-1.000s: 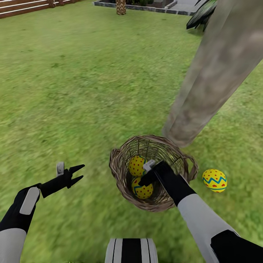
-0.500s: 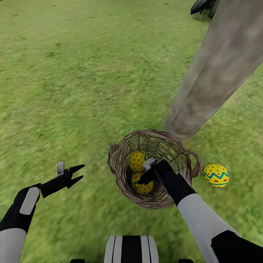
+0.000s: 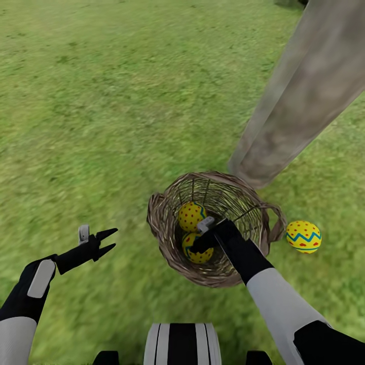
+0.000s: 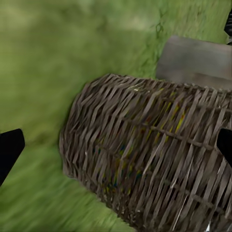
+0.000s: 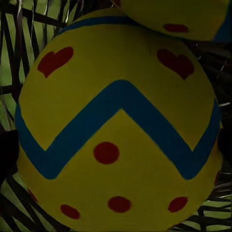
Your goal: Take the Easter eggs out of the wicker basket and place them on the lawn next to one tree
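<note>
Green lawn (image 3: 101,101), right gripper down in the wicker basket (image 3: 167,243) at the foot of the tree (image 3: 299,96).

Grass runs to the far edge; the tree's grey-brown trunk rises at the right, and the basket sits just near and left of its base. One Easter egg (image 3: 303,236) already lies on the grass right of the basket, near the trunk. Two remain inside: a far egg (image 3: 190,215) and a near egg (image 3: 198,253). The right gripper (image 3: 203,238) reaches over the near egg, which looms close in the right wrist view (image 5: 116,130); whether its fingers have closed on it I cannot tell. The left gripper (image 3: 101,242) hangs spread and empty over grass to the left. The second egg's pickup appears to be in hand; next comes a firm pinch, a straight lift clear of the rim, then a set-down beside the egg already out.
</note>
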`<state>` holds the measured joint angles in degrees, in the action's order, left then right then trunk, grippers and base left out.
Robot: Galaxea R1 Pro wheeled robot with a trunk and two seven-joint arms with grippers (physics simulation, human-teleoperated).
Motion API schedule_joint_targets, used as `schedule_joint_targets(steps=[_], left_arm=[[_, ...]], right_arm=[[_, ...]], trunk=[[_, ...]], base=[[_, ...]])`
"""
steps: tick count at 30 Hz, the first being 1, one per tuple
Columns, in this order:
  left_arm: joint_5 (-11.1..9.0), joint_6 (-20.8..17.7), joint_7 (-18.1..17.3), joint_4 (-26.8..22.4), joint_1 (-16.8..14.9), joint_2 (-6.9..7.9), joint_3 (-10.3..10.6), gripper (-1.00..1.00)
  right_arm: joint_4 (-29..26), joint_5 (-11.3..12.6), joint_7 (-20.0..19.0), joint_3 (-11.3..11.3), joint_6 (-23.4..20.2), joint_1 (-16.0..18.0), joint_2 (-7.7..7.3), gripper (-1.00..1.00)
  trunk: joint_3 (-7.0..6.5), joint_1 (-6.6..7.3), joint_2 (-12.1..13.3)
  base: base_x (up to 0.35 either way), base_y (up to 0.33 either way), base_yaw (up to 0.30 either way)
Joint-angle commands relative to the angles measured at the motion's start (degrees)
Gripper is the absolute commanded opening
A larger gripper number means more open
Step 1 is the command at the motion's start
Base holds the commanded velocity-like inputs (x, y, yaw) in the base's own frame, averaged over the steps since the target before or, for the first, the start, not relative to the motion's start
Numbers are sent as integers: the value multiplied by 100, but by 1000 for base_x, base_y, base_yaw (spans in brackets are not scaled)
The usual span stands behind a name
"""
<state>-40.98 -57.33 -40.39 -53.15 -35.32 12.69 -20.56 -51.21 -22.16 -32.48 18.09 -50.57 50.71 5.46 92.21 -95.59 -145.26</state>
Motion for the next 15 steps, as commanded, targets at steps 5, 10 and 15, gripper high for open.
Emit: schedule_joint_targets(steps=[5, 10, 15], left_arm=[[20, -24, -30, -2, -4, -1, -10, 100], [-81, -36, -108, 23, -3, 8, -390, 100], [-446, -33, -137, 133, -2, 26, -468, 100]], right_arm=[[155, -168, -39, -3, 21, 0, 0, -100], [155, -166, -57, 1, 13, 0, -1, -100], [162, -166, -57, 1, 12, 0, -1, -100]], trunk=[[115, -13, -8], [160, -18, -10], [204, -23, -13]], base=[[0, 0, 0], [0, 0, 0], [0, 0, 0]])
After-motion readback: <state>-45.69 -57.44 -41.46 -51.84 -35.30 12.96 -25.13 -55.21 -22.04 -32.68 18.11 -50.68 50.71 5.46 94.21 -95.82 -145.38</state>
